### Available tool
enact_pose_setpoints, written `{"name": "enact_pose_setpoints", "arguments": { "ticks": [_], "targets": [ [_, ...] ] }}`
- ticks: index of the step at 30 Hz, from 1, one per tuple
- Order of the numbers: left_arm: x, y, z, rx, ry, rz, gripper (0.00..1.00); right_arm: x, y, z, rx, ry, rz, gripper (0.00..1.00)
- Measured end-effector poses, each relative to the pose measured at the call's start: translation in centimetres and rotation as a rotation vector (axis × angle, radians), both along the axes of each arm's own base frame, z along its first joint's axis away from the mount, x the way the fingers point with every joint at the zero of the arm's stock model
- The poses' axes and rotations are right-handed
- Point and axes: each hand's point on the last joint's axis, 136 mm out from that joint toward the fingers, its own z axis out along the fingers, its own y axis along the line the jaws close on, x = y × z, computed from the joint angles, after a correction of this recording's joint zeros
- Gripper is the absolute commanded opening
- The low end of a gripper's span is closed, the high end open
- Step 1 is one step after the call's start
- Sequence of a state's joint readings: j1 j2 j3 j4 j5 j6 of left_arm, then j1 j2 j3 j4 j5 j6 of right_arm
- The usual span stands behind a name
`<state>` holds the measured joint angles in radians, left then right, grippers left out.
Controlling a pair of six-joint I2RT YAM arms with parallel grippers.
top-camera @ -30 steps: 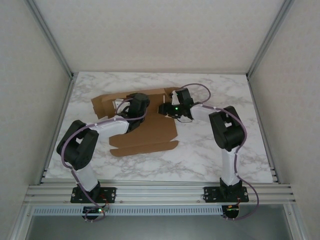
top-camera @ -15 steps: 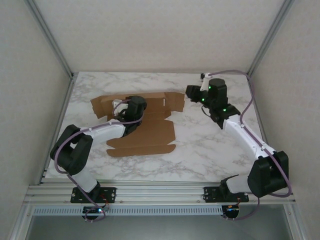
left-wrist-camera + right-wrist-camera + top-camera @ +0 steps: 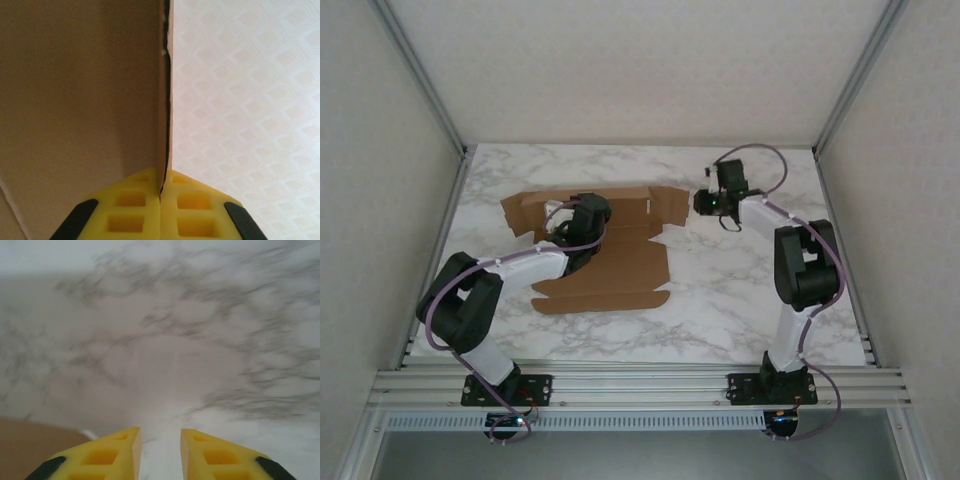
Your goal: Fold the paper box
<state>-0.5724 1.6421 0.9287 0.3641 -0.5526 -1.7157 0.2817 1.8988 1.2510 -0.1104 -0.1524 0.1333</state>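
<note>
The paper box [image 3: 620, 265] is a brown cardboard sheet lying partly folded on the marble table, with its back wall and side flaps raised. My left gripper [image 3: 575, 218] is shut on the raised back wall. In the left wrist view the yellow pads [image 3: 142, 200] pinch the thin edge of the paper box [image 3: 75, 100], which stands upright in front of the camera. My right gripper [image 3: 701, 203] hovers just right of the box's right flap. Its jaws [image 3: 160, 432] are open a little over bare marble with nothing between them, and a corner of the paper box [image 3: 30, 447] shows at lower left.
The marble table [image 3: 740, 290] is enclosed by white walls and aluminium posts [image 3: 430, 100]. A metal rail [image 3: 640, 385] runs along the near edge by the arm bases. Bare tabletop lies to the right of and in front of the box.
My right arm left the box's right end, swung out towards the far right corner, then came back to just beside the right flap. The left gripper kept its hold on the back wall.
</note>
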Motion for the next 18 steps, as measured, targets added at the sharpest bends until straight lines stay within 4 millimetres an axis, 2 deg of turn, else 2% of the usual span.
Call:
{"name": "enact_pose_setpoints", "arguments": {
  "ticks": [4, 7, 18],
  "targets": [
    [-0.1, 0.0, -0.1, -0.003, -0.001, -0.003, 0.0, -2.5, 3.1, -0.7, 0.019, -0.044, 0.182, 0.29],
    [-0.2, 0.0, -0.1, -0.005, -0.004, -0.004, 0.0, -2.8, 4.8, 0.0, 0.041, -0.093, 0.272, 0.29],
    [-0.2, 0.0, -0.1, -0.012, -0.01, -0.006, 0.0, -5.3, 8.4, 3.3, 0.096, -0.222, 0.457, 0.33]
  ]
}}
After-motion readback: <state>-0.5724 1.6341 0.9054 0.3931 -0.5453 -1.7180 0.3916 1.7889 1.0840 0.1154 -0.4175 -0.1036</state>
